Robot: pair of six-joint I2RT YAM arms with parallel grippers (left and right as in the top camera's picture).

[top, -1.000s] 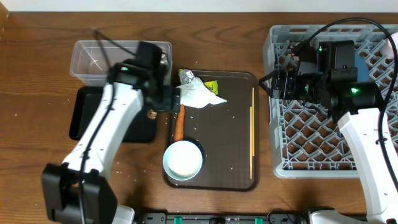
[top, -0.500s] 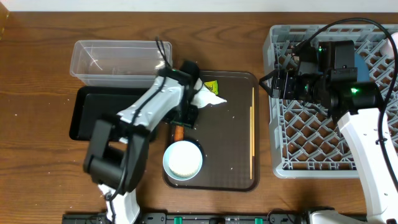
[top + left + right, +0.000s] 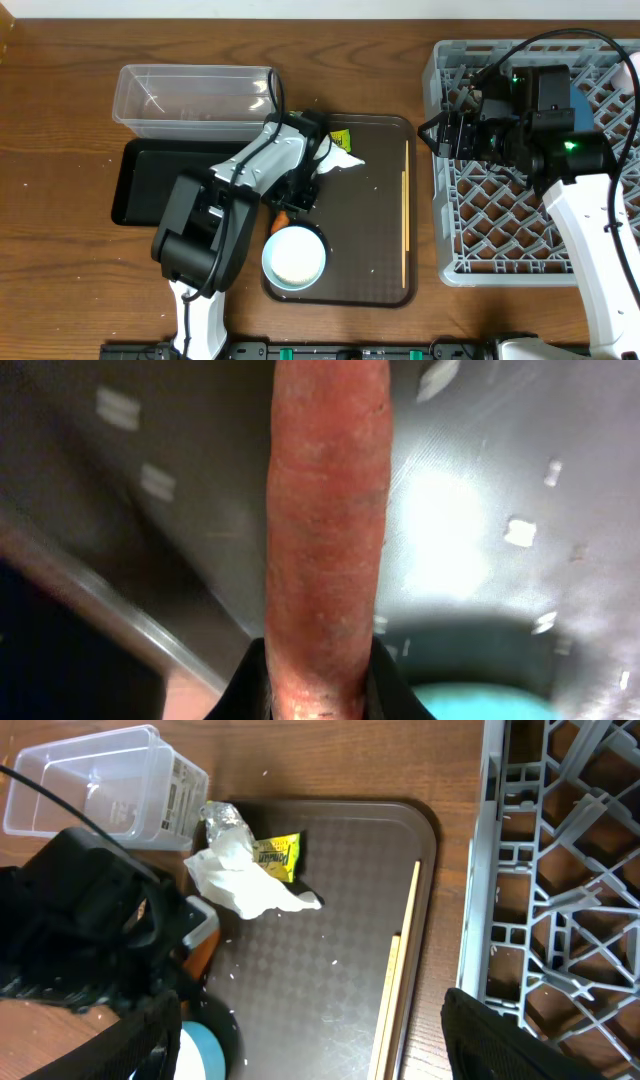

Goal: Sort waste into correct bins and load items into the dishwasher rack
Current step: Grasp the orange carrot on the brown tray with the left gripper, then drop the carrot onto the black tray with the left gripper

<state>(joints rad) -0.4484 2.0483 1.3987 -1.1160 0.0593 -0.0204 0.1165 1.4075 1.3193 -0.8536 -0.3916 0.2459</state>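
My left gripper (image 3: 318,690) is shut on the orange carrot (image 3: 325,530), its dark fingers pressed against both sides of the near end. From above, the carrot (image 3: 283,217) shows only as an orange tip under the left gripper (image 3: 290,200), just above the pale blue bowl of white rice (image 3: 294,256). The crumpled napkin (image 3: 245,880), foil ball (image 3: 222,817) and yellow-green wrapper (image 3: 277,855) lie at the brown tray's far left. The chopsticks (image 3: 405,215) lie along its right side. My right gripper (image 3: 440,135) hangs open and empty by the grey rack's (image 3: 500,230) left edge.
The clear tub (image 3: 190,95) stands at the back left, with the black tray (image 3: 160,185) in front of it. Both sit left of the brown serving tray (image 3: 370,270). Rice grains are scattered on that tray. The left arm lies across the tray's left edge.
My left arm swung right from the black tray to the brown tray, and its gripper went from open to shut on the carrot. The right arm has not moved.
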